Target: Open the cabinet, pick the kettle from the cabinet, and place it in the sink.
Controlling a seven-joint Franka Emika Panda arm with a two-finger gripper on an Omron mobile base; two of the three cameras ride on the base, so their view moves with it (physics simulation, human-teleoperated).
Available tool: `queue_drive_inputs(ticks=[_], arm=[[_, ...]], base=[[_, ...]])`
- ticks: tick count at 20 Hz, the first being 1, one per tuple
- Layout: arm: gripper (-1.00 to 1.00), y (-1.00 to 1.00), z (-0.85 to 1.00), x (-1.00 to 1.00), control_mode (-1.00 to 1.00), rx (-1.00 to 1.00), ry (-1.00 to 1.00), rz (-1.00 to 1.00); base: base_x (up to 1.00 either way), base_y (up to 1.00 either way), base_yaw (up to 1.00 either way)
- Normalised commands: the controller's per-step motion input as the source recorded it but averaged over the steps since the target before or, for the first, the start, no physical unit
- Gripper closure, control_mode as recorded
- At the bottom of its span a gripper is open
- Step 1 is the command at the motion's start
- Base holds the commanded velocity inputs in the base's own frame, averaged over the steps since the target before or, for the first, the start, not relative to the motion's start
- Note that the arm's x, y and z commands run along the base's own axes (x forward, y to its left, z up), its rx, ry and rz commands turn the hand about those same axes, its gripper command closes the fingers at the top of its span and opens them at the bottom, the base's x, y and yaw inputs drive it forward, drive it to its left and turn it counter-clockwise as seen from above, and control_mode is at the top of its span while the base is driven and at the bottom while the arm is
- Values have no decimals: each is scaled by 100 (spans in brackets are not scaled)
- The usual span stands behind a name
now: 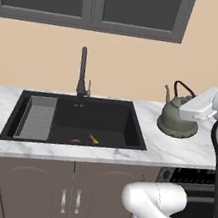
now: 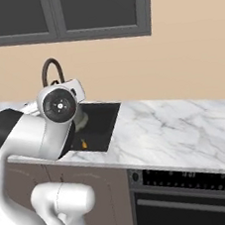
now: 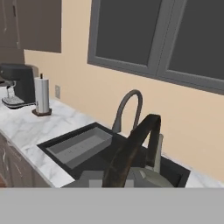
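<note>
my claw [image 3: 114,183] clenched on black loop handle [image 3: 135,144] of kettle [image 1: 178,118]. kettle hangs in the air in front of sink [image 1: 103,123], toward its right side; contact of base with counter: none. in hand view, kettle lid and body sit directly below my claw. sink black, recessed; grey ribbed tray [image 1: 37,117] against its left wall, small orange item [image 1: 94,140] on basin floor near front edge. faucet [image 1: 82,73] at back rim. coffee machine [image 3: 17,85] and paper towel roll [image 3: 42,95] far along counter.
</note>
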Motion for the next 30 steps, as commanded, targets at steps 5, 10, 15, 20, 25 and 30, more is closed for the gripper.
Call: queue_drive_inputs(ticks=[5,10,15,20,25,30], arm=[[100,0,0,0,100,0,0,0],[100,0,0,0,100,0,0,0],[100,0,0,0,100,0,0,0],[100,0,0,0,100,0,0,0],[100,0,0,0,100,0,0,0],[100,0,0,0,100,0,0,0]], base=[[24,-2,0],[11,-11,0],[33,-8,-1],[43,-4,-1],[18,-13,0],[0,0,0]])
